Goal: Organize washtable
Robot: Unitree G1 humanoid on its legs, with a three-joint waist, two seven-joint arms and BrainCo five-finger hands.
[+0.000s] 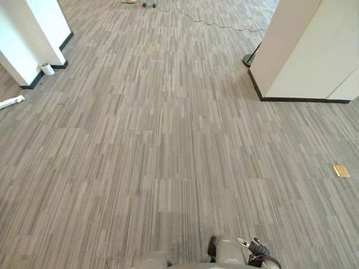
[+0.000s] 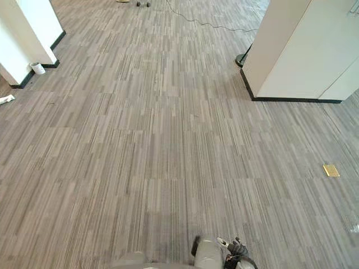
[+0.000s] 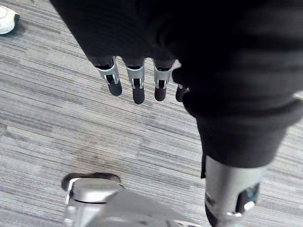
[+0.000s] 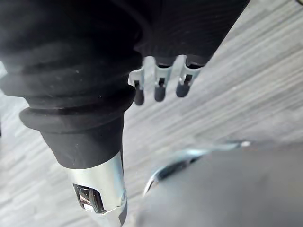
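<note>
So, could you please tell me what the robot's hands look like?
The left hand and right hand look alike: silver fingers with dark tips in a row, below a black ribbed cover over the back and wrist.

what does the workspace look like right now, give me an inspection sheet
surface: grey striped carpet floor
job's things: nothing seen
clutter: white cup at the left pillar; white scrap on the left; yellow plate on the right
robot hands: left robot hand open, holding nothing; right robot hand open, holding nothing
cables: thin cable across the far floor
surroundings: right pillar, dark round base beside it
</note>
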